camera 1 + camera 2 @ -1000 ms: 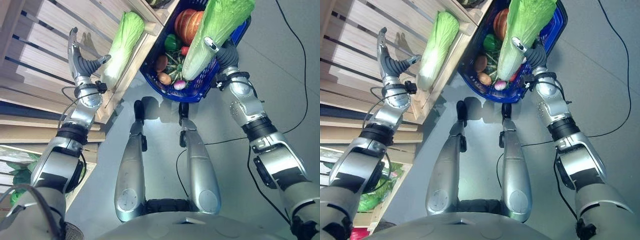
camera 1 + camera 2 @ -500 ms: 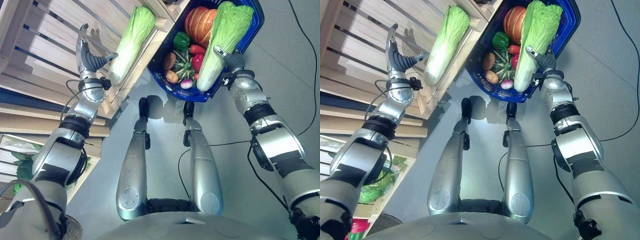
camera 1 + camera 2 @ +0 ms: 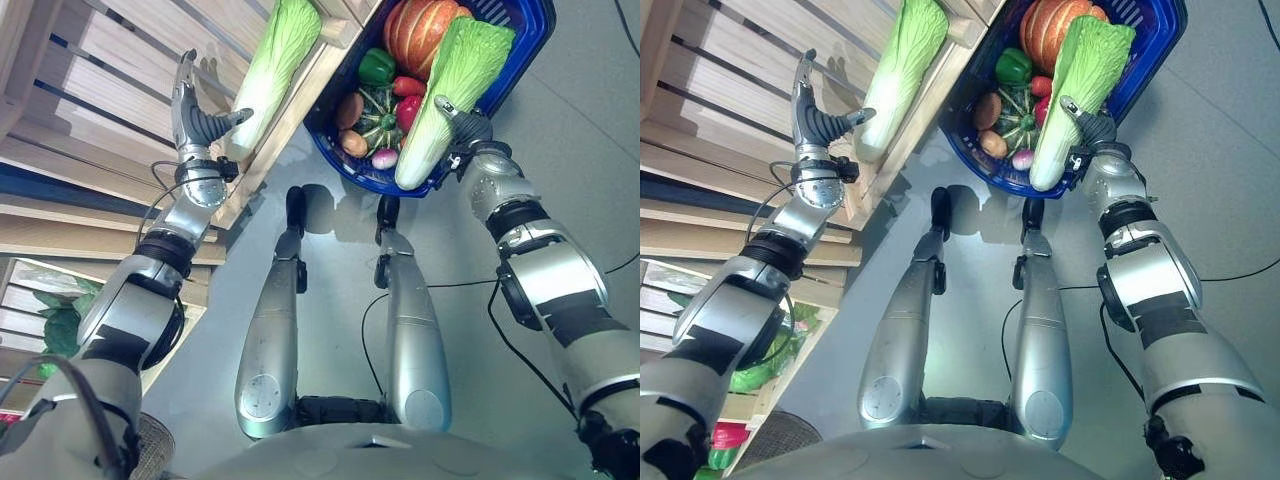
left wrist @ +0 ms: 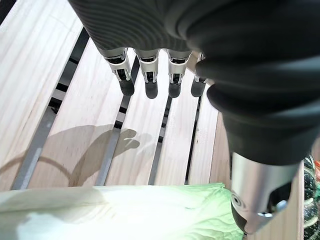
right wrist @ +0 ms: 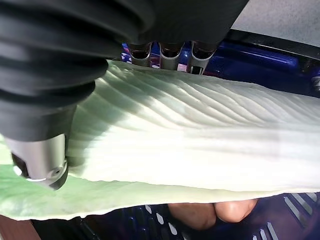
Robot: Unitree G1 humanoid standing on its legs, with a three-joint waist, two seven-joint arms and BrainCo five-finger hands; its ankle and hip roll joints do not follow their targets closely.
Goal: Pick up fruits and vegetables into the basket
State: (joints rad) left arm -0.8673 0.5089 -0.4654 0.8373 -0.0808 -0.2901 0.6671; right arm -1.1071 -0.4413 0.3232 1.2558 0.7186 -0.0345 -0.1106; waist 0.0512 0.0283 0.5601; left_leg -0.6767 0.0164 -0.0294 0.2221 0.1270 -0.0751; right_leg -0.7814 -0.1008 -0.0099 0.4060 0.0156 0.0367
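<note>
Looks like the drop-off step: right hand (image 3: 1088, 128) is wrapped around a cabbage (image 3: 1076, 92), holding it over the blue basket (image 3: 1160, 55) at upper right, its white end just above the near rim. Next move is probably just letting go. Left hand (image 3: 812, 118) is spread flat beside a second cabbage (image 3: 902, 72) on the wooden shelf (image 3: 730, 110), upper left

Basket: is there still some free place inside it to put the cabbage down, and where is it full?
The blue basket is crowded on its shelf side: pumpkin, green pepper and small produce. The freer strip runs along its far wall, under the cabbage held by the right hand. The open left hand hovers over bare wooden slats beside the second cabbage.
</note>
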